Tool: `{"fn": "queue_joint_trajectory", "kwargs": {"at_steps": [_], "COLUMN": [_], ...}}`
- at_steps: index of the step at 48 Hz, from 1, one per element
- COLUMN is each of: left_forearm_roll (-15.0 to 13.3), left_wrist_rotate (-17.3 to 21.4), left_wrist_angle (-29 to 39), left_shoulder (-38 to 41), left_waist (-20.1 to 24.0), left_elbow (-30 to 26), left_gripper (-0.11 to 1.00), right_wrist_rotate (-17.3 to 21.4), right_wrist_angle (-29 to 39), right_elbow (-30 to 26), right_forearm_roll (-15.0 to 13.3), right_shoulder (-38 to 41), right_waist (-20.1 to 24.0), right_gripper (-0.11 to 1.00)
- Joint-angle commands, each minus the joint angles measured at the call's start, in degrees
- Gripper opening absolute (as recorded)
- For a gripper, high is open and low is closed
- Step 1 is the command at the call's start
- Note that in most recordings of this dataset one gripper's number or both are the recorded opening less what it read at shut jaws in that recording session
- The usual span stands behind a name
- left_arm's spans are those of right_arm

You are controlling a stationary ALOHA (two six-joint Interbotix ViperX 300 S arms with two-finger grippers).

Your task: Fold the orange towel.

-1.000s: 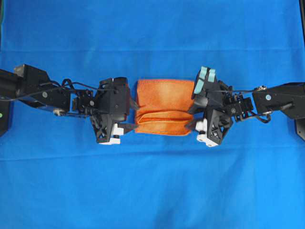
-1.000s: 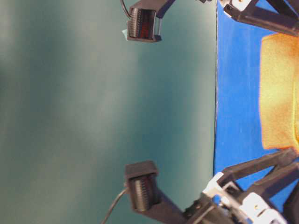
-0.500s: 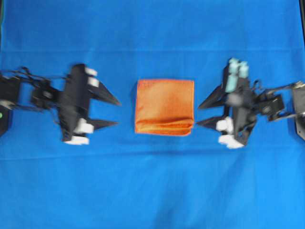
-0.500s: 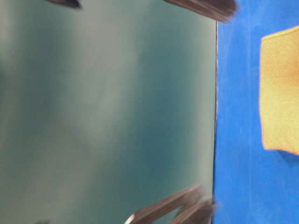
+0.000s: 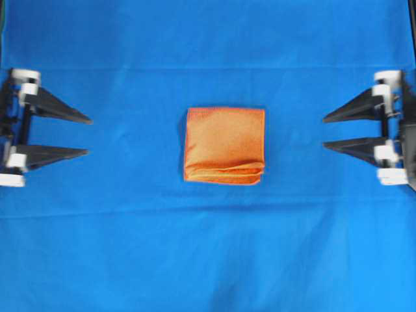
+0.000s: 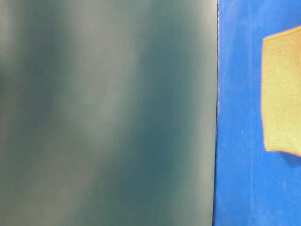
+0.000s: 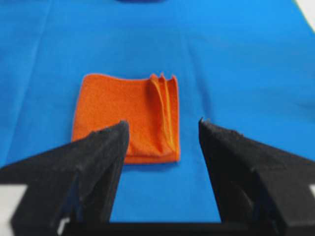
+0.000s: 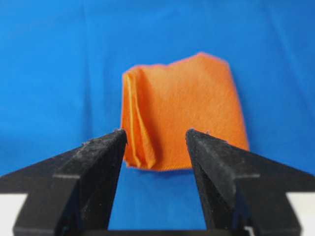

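Grippers sit at opposite edges of the overhead view, both pointing inward at the middle. At the left edge, the left gripper point(image 5: 88, 135) lies level, its two black fingers spread apart and holding nothing. The right gripper point(image 5: 324, 131) mirrors it at the right edge, jaws likewise parted and empty. Between them, well apart from both, the orange towel point(image 5: 225, 145) lies folded into a compact near-square on the blue cloth point(image 5: 208, 260) covering the worktop, its layered edges stacked along the lower side. Each wrist view frames the towel between its own open fingertips, without contact.
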Motion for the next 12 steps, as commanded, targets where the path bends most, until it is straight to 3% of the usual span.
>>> {"fn": "queue_joint_trajectory", "kwargs": {"at_steps": [1,12], "left_forearm_roll": [-0.1,0.0], "left_wrist_rotate": [0.1,0.1], "left_wrist_angle": [1.4,3.8], "left_shoulder": [-4.4,-13.2], "left_waist": [0.4,1.3], "left_elbow": [1.0,5.9], "left_gripper": [0.53,0.53], "right_wrist_rotate": [-0.1,-0.1], "right_wrist_angle": [-0.1,-0.4], "right_elbow": [1.5,8.2], "right_forearm_roll": [-0.9,-1.1], "right_shoulder": [-4.1,-12.0], "right_waist": [-0.3,-2.5], "right_gripper": [0.57,0.57]}}
